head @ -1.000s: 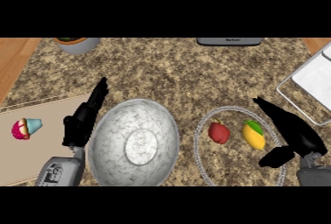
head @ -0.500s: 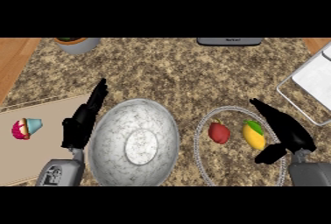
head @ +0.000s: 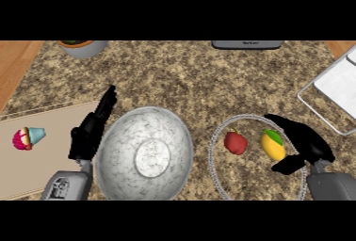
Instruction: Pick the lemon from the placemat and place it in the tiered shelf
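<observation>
Speckled granite counter [head: 208, 80] fills my view, with wood showing at its far left corner. Nearest me sits a big marbled grey bowl [head: 144, 156], and to its right a clear round placemat [head: 221, 162] with a beaded rim. On that mat I see a red fruit [head: 236, 143] and, just to its right, the yellow lemon [head: 272, 145] with a green patch on its far end. My right hand [head: 304, 143] hangs at the lemon's right side, its straight fingers [head: 284, 123] reaching past the lemon's far end and the thumb [head: 287, 165] spread out below the lemon's near end; the lemon lies in the wide gap between them, and I cannot tell whether anything touches it. My left hand [head: 89, 134] rests left of the bowl, fingers straight and pointing away. Left of that lies a beige mat [head: 42, 160] carrying a cupcake [head: 27, 138]. Farther right is the white wire-framed tiered shelf [head: 336, 92]. At the far edge stand a grey pot [head: 83, 47] and a dark flat object [head: 247, 44].
</observation>
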